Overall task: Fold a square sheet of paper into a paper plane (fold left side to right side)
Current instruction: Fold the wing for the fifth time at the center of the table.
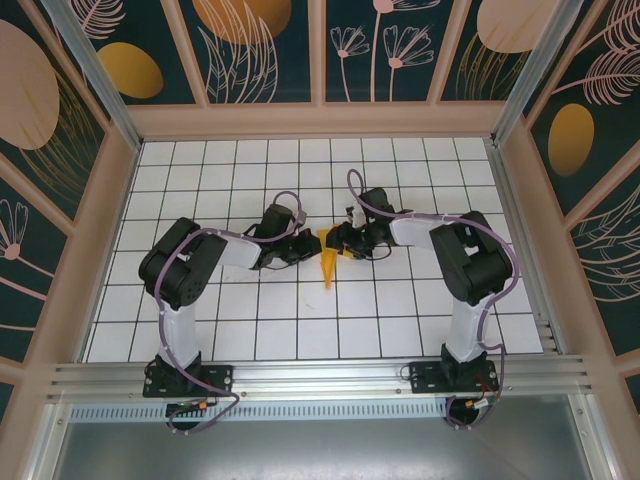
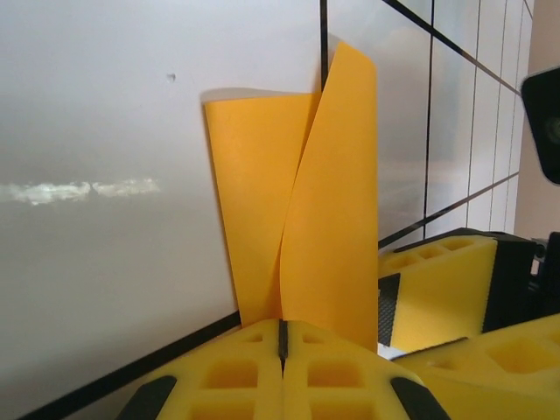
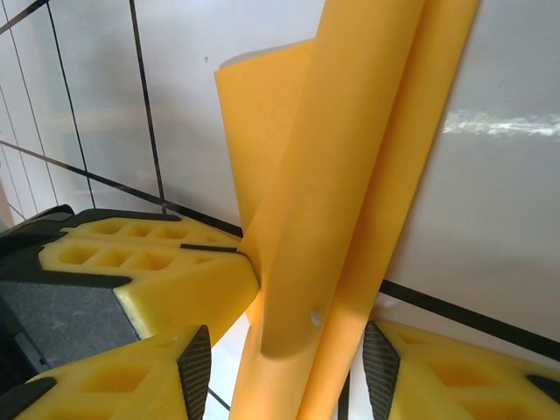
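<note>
The orange-yellow sheet of paper (image 1: 330, 264) is folded into a slim, pointed paper plane shape, its tip toward the near edge, on the white tiled table. My left gripper (image 1: 306, 246) is at its left and is shut on the paper (image 2: 297, 201), whose two layers rise loosely from between the closed yellow fingers (image 2: 236, 367). My right gripper (image 1: 350, 243) is at the paper's right side. In the right wrist view it (image 3: 287, 367) stands open, straddling the folded paper (image 3: 350, 157) without pinching it. The left fingers (image 3: 149, 271) clamp the paper's edge there.
The white tiled table (image 1: 400, 310) has bare room all around the two grippers. Floral-patterned walls (image 1: 60, 200) close in the left, right and back. An aluminium rail (image 1: 320, 378) runs along the near edge by the arm bases.
</note>
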Controlling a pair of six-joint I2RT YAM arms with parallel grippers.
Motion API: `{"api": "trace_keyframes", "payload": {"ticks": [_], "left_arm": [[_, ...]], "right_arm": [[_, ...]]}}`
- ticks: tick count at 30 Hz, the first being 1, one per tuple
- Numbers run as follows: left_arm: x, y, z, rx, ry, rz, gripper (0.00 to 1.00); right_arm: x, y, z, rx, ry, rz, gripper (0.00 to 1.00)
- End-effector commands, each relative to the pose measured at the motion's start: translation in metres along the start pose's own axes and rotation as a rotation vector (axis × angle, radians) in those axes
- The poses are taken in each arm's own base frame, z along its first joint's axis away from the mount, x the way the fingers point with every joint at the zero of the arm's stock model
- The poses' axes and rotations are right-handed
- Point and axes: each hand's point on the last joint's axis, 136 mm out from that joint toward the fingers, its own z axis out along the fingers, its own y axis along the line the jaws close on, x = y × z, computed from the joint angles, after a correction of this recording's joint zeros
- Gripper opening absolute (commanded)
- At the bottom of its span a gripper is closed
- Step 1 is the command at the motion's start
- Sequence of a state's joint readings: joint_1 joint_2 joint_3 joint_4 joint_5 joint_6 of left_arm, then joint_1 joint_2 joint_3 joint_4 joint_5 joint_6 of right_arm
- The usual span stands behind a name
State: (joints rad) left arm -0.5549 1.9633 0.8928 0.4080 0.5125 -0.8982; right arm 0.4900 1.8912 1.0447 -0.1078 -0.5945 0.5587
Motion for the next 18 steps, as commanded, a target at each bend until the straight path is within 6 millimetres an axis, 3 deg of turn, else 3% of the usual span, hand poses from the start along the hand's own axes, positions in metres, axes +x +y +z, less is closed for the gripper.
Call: {"api": "trace_keyframes", "payload": {"ticks": [1,6,11,18], "left_arm": [[-0.004,0.012,0.005,-0.035,0.000,0.017,0.04],[-0.003,0.015,0.007,-0.040,0.006,0.017,0.04],[-0.002,0.017,0.007,-0.045,0.008,0.016,0.04],[-0.003,0.022,0.007,-0.072,-0.002,0.016,0.00]], "right_arm": [[-0.005,0.001,-0.016,0.023,-0.048,-0.032,0.53],[-0.006,0.009,-0.032,-0.001,-0.085,-0.043,0.51],[0.001,0.025,-0.043,-0.093,-0.089,-0.044,0.41],[0.021,0.044,-0.031,-0.213,-0.030,-0.027,0.26]]}}
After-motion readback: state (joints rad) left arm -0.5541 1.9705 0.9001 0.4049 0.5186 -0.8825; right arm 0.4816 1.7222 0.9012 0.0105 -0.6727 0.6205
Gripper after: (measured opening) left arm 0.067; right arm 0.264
